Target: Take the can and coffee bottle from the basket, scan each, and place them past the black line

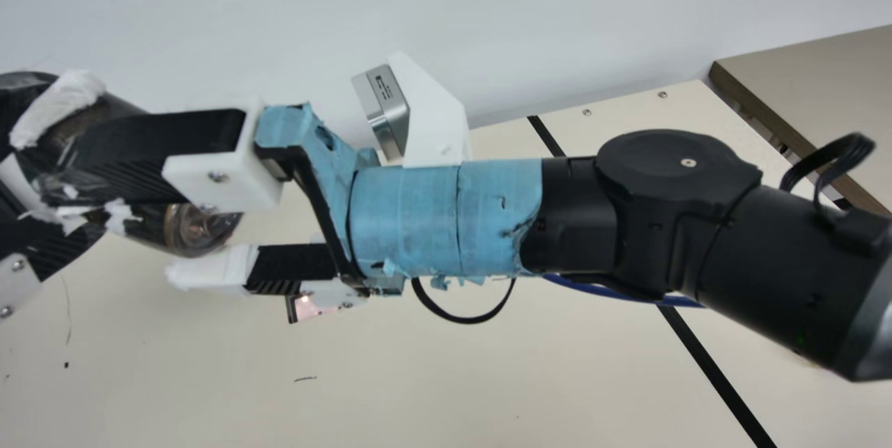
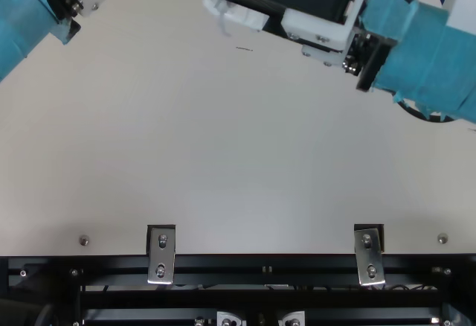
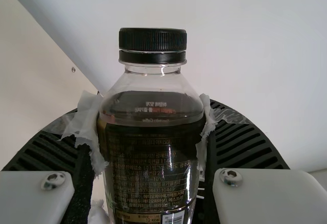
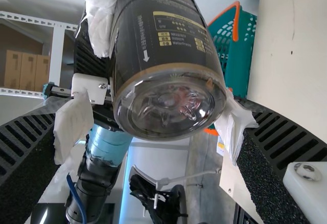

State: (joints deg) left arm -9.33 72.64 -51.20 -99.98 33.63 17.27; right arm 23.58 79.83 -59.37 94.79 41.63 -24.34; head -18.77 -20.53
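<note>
In the main view my left gripper (image 1: 97, 152) is at the far left, around the dark coffee bottle (image 1: 198, 226), whose clear base points right toward my right gripper (image 1: 202, 207). The left wrist view has the black-capped bottle (image 3: 150, 162) between the taped pads of my left gripper (image 3: 150, 132), shut on it. In the right wrist view the bottle's base (image 4: 171, 104) lies between the widely parted fingers of my right gripper (image 4: 153, 127), with a gap at one side; that gripper is open. The black line (image 1: 718, 371) crosses the table behind the right arm.
A teal basket (image 4: 240, 55) with an orange handle stands by the table in the right wrist view. A small pinkish, dark-edged item (image 1: 313, 309) is beneath my right gripper. A white wall (image 1: 557, 16) rises behind the cream table (image 1: 488, 378).
</note>
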